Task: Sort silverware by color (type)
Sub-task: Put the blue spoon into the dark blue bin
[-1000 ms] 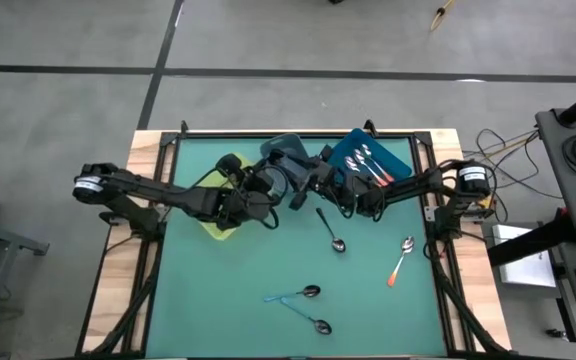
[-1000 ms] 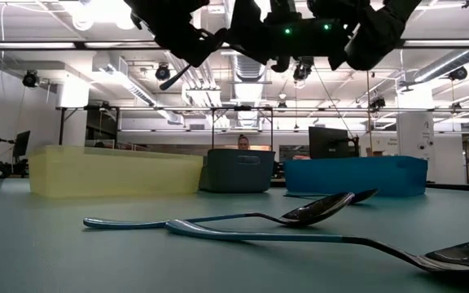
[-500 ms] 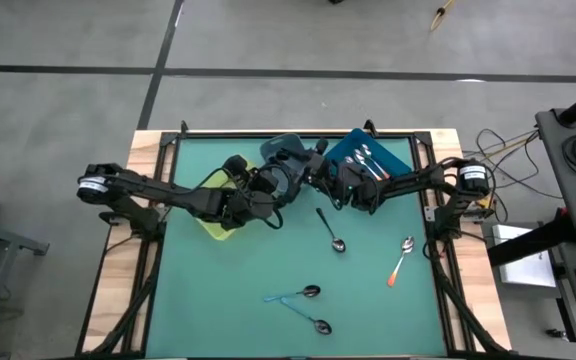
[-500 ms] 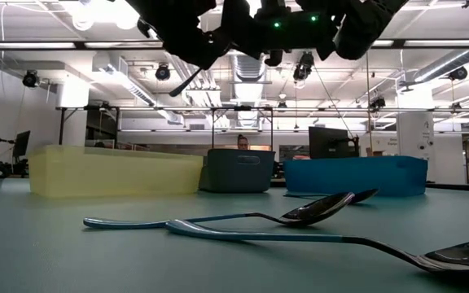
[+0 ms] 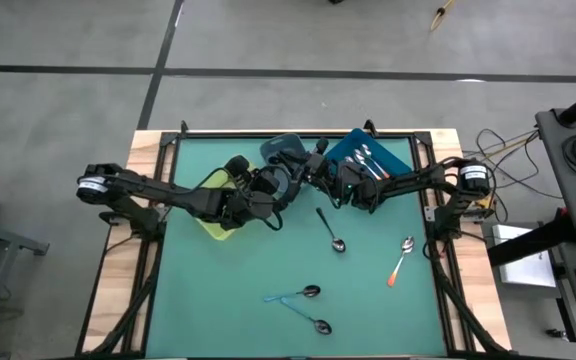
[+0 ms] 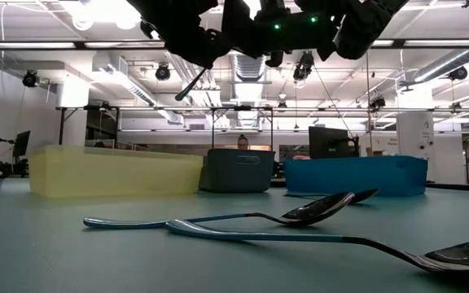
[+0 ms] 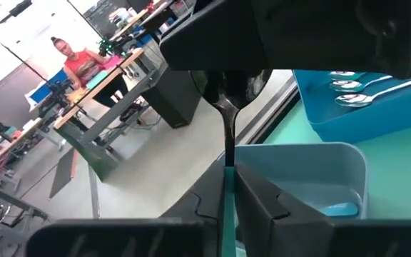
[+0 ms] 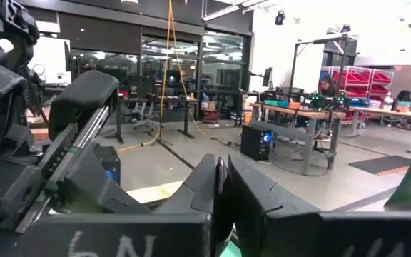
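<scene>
High view, grippers: left gripper (image 5: 278, 190) and right gripper (image 5: 321, 181) meet nose to nose above the table's far side, by the grey-blue bin (image 5: 286, 149); yellow bin (image 5: 217, 219) lies under the left arm, blue bin (image 5: 396, 155) under the right arm

High view, loose silverware: black-handled spoon on the mat (image 5: 329, 229) near the middle; orange-handled spoon (image 5: 400, 260) toward the right edge; two light-blue spoons (image 5: 294, 296) (image 5: 309, 320) crossed near the front; more spoons in the blue bin (image 5: 372, 163)

Low view: both grippers hang at the top edge, high above the table; a thin dark handle slants down from them; the two light-blue spoons lie in front; the yellow, grey-blue and blue bins stand in a row behind; a person (image 6: 243, 142) sits behind the grey-blue bin

Left wrist view: left fingers (image 7: 259, 203) pressed together on the handle of the held spoon (image 7: 227, 139); its shiny bowl end reaches up into the right gripper's dark body; the grey-blue bin sits below, the blue bin with spoons beside it; a person in red (image 7: 66, 56) at a desk beyond

Right wrist view: right fingers (image 8: 195, 187) drawn together, a thin dark sliver pinched between them; the left arm fills the near side; a person at a workbench (image 8: 327, 86) far off
</scene>
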